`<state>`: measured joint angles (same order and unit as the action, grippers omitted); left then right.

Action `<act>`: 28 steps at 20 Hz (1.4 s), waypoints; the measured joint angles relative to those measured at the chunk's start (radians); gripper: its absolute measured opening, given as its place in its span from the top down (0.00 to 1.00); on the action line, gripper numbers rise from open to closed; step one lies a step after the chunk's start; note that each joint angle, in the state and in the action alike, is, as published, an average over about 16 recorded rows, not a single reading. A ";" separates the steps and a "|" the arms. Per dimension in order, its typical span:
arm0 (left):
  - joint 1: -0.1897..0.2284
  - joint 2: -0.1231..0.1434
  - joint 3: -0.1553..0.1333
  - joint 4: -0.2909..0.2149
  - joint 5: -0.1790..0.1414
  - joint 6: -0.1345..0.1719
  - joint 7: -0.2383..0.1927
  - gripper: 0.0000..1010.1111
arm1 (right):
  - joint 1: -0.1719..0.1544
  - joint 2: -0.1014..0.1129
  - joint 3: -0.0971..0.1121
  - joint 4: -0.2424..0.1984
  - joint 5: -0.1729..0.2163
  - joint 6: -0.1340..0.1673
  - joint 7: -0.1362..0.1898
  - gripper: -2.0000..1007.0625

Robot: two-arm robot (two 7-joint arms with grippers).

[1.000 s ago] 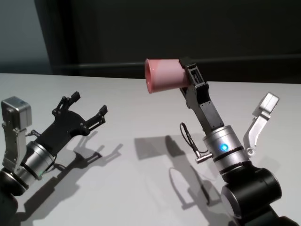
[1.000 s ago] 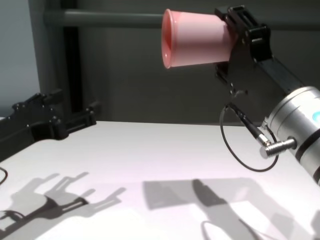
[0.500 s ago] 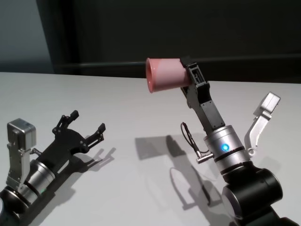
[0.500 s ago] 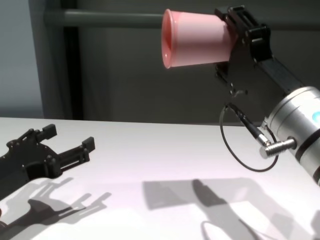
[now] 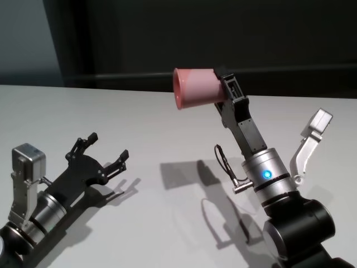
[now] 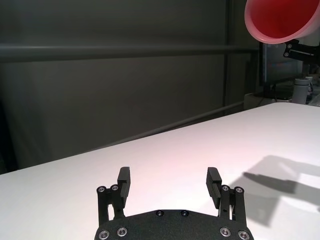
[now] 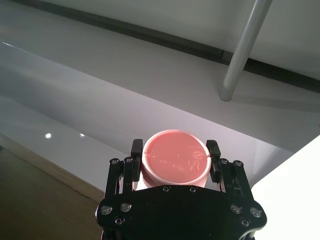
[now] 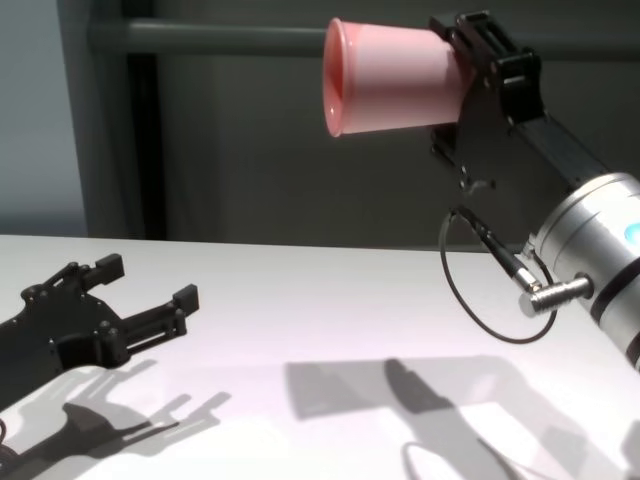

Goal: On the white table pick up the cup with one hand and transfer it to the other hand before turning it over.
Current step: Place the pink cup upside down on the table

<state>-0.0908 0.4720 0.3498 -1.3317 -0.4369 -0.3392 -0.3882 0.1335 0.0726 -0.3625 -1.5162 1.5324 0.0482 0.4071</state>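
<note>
- The right claw clamps the cup by its base, held sideways high above the tabletop.
- The left claw rests low, spread wide, holding nothing.
- To finish well, roll the wrist slowly until the rim faces down, keeping the clamp firm.

The pink plastic cup sits high in the upper centre of the head view, lying on its side with the rolled rim facing frame-left and the flat base clamped in the right claw. It hangs well above the white surface. The left claw, spread wide and empty, hovers low at lower left.
</note>
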 joint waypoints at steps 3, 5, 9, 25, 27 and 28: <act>0.000 0.001 0.001 -0.001 0.001 -0.001 -0.002 0.01 | 0.000 0.000 0.000 0.000 0.000 0.000 0.000 0.27; -0.001 0.001 0.001 -0.001 0.001 -0.001 -0.002 0.01 | -0.003 0.002 0.001 -0.003 -0.001 -0.006 -0.004 0.27; -0.002 0.002 0.001 -0.002 0.000 -0.001 0.000 0.01 | -0.011 0.012 0.005 -0.017 -0.010 -0.028 -0.020 0.27; -0.004 0.003 0.003 -0.004 -0.002 0.002 0.003 0.01 | -0.059 0.125 0.028 -0.143 -0.117 -0.185 -0.146 0.27; -0.004 0.003 0.003 -0.004 -0.003 0.002 0.003 0.01 | -0.059 0.137 0.026 -0.155 -0.139 -0.198 -0.164 0.27; -0.005 0.003 0.003 -0.004 -0.003 0.003 0.003 0.01 | -0.058 0.143 0.024 -0.161 -0.152 -0.204 -0.175 0.27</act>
<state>-0.0954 0.4747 0.3524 -1.3359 -0.4396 -0.3367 -0.3854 0.0750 0.2159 -0.3389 -1.6771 1.3801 -0.1560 0.2321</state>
